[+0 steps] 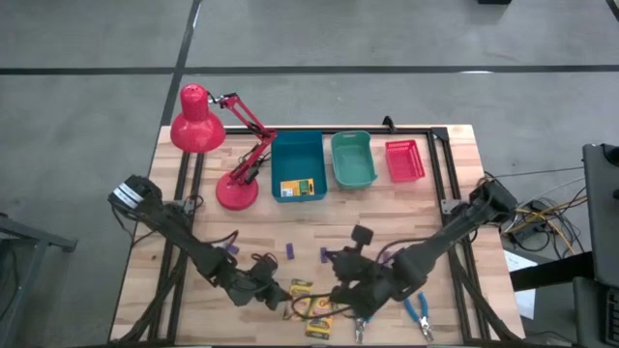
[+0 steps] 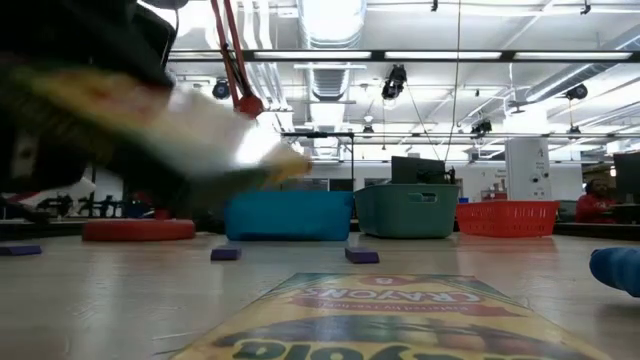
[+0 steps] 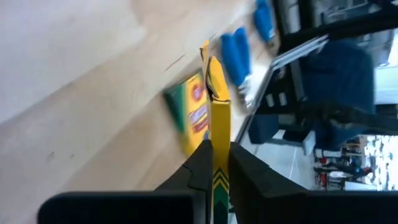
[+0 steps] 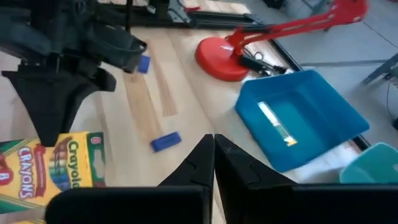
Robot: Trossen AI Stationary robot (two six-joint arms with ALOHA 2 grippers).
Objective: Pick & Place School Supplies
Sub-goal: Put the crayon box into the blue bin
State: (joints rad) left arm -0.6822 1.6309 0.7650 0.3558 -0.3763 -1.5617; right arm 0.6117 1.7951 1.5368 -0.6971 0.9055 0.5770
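My left gripper (image 1: 285,293) is shut on a yellow-and-green crayon box (image 3: 219,118), which it holds above the table near the front edge. A second crayon box (image 1: 320,321) lies flat on the table just beyond it, and a third (image 1: 297,187) lies in the blue bin (image 1: 290,155). Purple erasers (image 1: 290,250) (image 1: 324,254) (image 1: 230,249) lie mid-table. Two blue-handled tools (image 1: 418,311) (image 1: 360,327) lie at the near right. My right gripper (image 4: 213,155) hangs shut and empty above the table's middle, near the erasers. My left gripper pinches the crayon box by its two broad faces (image 3: 219,146) between its two fingers, at one end of the box. The box shows edge-on and runs straight out beyond the fingertips. It is lifted clear of the table (image 2: 190,125).
A red desk lamp (image 1: 208,126) stands at the far left, its base (image 4: 224,59) beside the blue bin. A teal bin (image 1: 352,159) and a red basket (image 1: 404,160) stand in a row at the far edge. Bare wood lies between the bins and the erasers.
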